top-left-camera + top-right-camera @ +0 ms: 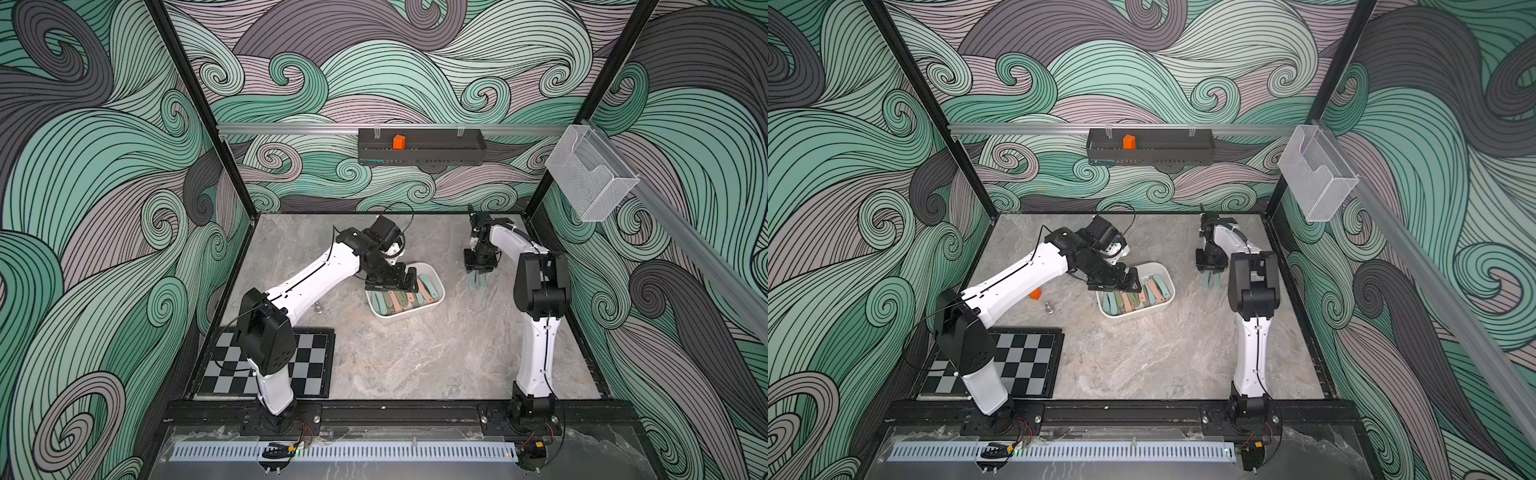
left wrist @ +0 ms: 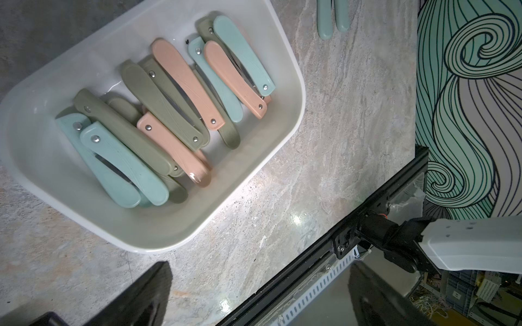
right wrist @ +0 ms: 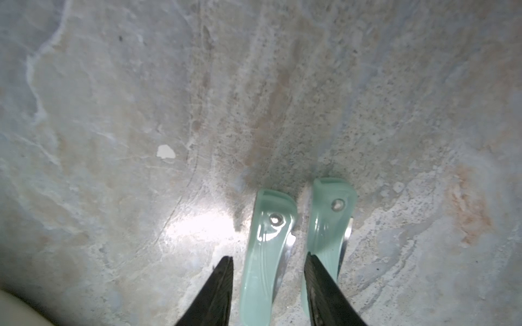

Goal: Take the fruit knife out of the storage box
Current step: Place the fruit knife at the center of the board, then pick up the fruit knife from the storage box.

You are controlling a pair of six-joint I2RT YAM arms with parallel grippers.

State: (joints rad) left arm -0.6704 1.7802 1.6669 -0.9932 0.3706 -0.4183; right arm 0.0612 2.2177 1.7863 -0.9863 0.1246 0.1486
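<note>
Table (image 1: 415, 353): marble top; the work sits toward the far edge.
Storage box (image 1: 405, 314): mid-table, nearer the far edge, with folded fruit knives (image 2: 180, 81) heaped inside.
Left gripper (image 1: 395, 286): jaws wide and empty, poised over the box's left end.
Right gripper (image 3: 269, 282): jaws partly apart, straddling 1 mint knife (image 3: 265, 248) without touching it; it grips nothing.
Knives out: 2, flat on the table between the box and the right edge; the neighbouring knife (image 3: 330, 220) lies just beside the straddled one.
Step judged: release of a delivered knife.
Method: widen until both fingers stand clear, then rise straight up. 1 finger overlaps the neighbouring knife, so allow no sideways drift.
</note>
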